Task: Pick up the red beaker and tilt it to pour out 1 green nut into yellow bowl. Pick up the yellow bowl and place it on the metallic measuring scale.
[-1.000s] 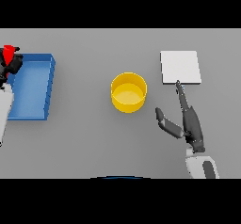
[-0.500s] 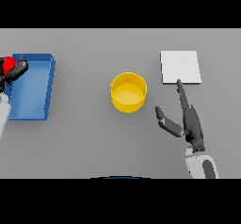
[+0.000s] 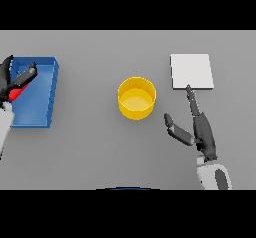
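left hand (image 3: 11,79) at far left edge over blue tray (image 3: 50,94), fingers curled round red beaker (image 3: 18,92), now lower and more covered than before | yellow bowl (image 3: 136,98) mid-table, unmoved | right hand (image 3: 200,129) unchanged, fingers straight, fingertip at metallic scale (image 3: 192,71)

Left robot hand (image 3: 14,79) is cut off by the frame's left edge. Red beaker (image 3: 18,92) mostly hidden behind its fingers, only a red sliver shows; shape and contents unreadable. Yellow bowl (image 3: 136,98) at centre: nothing lies inside.
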{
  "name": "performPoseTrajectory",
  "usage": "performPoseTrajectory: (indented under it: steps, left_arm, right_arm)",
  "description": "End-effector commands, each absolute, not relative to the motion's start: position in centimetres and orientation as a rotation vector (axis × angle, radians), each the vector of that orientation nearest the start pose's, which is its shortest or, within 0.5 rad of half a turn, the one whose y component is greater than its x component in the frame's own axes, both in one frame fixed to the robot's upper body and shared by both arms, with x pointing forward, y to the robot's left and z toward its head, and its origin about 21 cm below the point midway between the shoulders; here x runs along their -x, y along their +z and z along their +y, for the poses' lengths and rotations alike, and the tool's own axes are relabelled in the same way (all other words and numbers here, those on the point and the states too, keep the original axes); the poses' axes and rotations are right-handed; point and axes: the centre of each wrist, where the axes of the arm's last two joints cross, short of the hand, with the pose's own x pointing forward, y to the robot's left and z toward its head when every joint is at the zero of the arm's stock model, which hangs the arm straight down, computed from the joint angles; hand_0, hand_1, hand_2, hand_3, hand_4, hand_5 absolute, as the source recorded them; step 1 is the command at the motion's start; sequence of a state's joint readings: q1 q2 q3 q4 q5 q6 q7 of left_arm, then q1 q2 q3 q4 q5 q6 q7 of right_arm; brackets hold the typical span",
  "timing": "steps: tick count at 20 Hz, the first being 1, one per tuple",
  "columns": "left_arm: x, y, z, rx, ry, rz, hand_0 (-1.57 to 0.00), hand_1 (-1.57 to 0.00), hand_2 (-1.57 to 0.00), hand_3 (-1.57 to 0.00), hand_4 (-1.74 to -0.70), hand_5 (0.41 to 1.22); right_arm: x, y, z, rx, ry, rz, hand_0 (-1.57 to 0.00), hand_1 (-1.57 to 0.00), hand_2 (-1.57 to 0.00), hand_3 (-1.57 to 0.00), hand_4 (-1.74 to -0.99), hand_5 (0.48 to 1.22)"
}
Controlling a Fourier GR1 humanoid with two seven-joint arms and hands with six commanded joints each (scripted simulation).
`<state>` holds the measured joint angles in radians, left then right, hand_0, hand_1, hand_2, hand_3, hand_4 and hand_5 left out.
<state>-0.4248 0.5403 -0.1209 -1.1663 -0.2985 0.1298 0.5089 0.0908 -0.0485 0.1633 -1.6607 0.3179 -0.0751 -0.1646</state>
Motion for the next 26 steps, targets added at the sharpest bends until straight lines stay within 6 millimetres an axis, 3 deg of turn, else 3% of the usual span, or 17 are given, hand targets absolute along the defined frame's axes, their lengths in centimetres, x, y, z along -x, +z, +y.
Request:
performPoseTrajectory:
  steps: [1,4,7,12,17,22,26]
  left_arm:
    - [-35.0,7.0,32.8,-0.832,-0.412,-1.063,-0.13,-0.11,-0.11,-0.10,-0.79,0.649]
    - [-35.2,7.5,32.3,-0.842,-0.419,-1.105,-0.07,-0.05,-0.06,-0.05,-0.76,0.657]
    - [-35.3,7.4,31.9,-0.822,-0.427,-1.117,-0.03,-0.03,-0.03,-0.03,-0.75,0.662]
    - [-35.1,7.4,32.1,-0.838,-0.431,-1.115,-0.01,-0.01,-0.01,-0.01,-0.73,0.680]
    - [-35.0,7.3,32.1,-0.828,-0.443,-1.108,0.00,0.00,0.00,0.00,-0.74,0.699]
    - [-34.8,7.3,32.3,-0.841,-0.439,-1.108,0.00,0.00,0.00,0.00,-0.75,0.706]
    - [-34.8,7.5,32.7,-0.842,-0.434,-1.100,0.00,0.00,0.00,0.00,-0.74,0.698]
  right_arm:
    - [-22.4,0.2,-20.6,0.220,0.356,-1.743,0.00,0.00,0.00,0.00,-1.021,0.640]
    - [-23.5,1.4,-21.0,0.198,0.519,-1.738,0.00,0.00,0.00,0.00,-1.005,0.669]
    - [-26.0,3.6,-21.5,0.276,0.844,-1.680,0.00,0.00,0.00,0.00,-1.071,0.678]
    - [-28.9,5.7,-20.4,0.347,1.291,-1.618,0.00,0.00,0.00,0.00,-1.192,0.677]
    - [-31.7,6.9,-18.7,0.389,1.693,-1.539,0.00,0.00,0.00,0.00,-1.226,0.692]
    - [-33.1,7.0,-16.7,0.391,1.942,-1.440,0.00,0.00,0.00,0.00,-1.213,0.714]
    - [-34.0,6.5,-14.7,0.359,2.019,-1.360,0.00,0.00,0.00,0.00,-1.225,0.722]
